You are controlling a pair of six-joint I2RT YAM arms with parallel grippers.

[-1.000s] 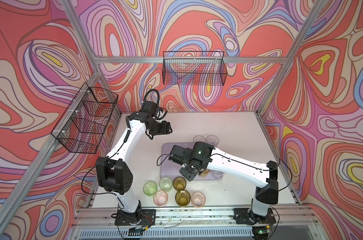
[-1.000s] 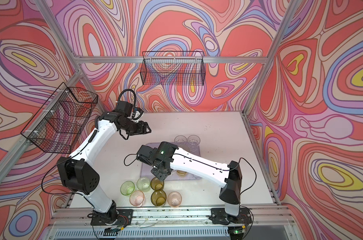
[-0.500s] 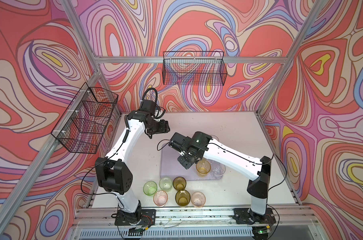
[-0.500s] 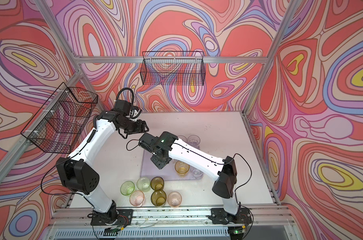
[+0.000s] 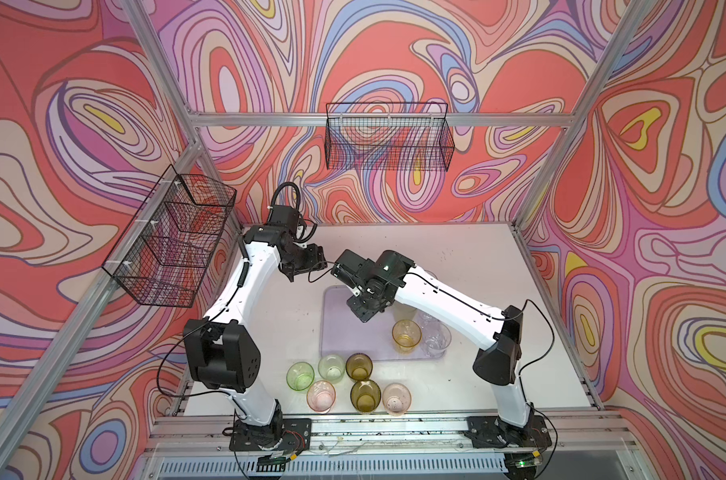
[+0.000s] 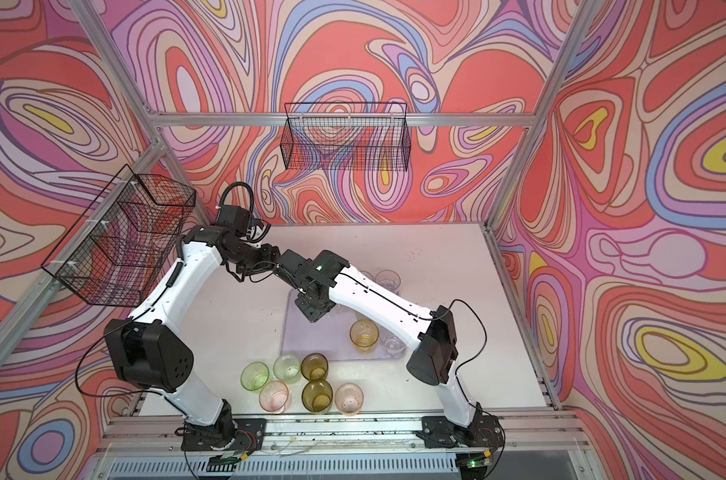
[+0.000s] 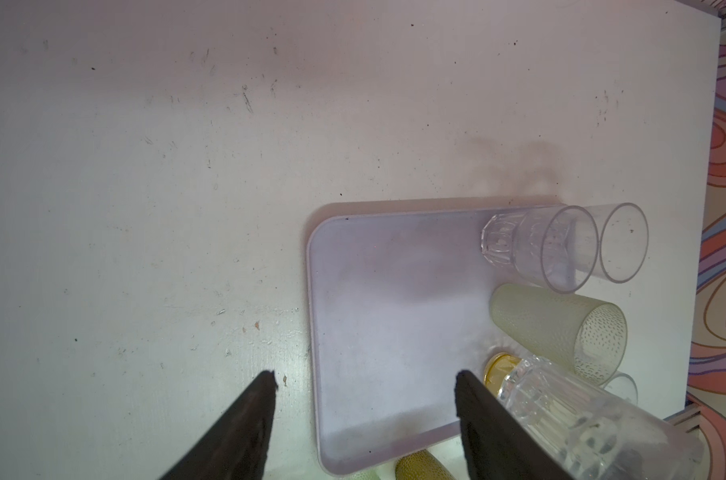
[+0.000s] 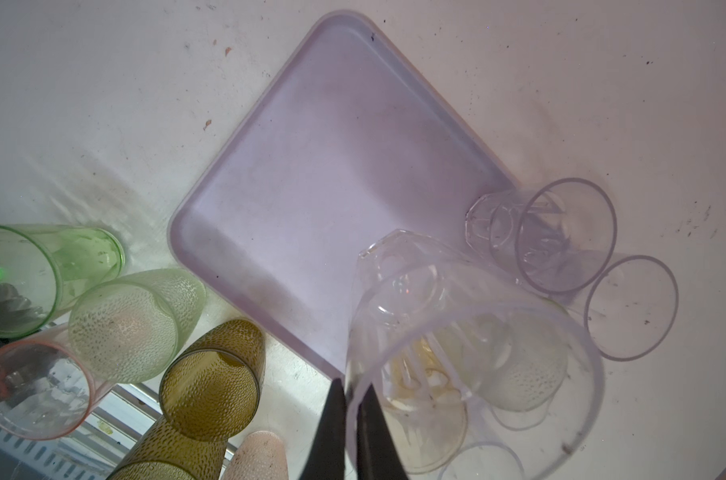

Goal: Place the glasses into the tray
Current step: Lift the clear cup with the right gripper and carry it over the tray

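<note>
Fronting the tray (image 5: pixel 344 332) stand perhaps six glasses (image 5: pixel 359 366).

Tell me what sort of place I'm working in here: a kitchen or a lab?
Probably a robot test cell, not a kitchen: swirl-patterned red and lilac wall panels on a bare aluminium frame, a white left arm and white right arm bolted to a metal front rail.
</note>
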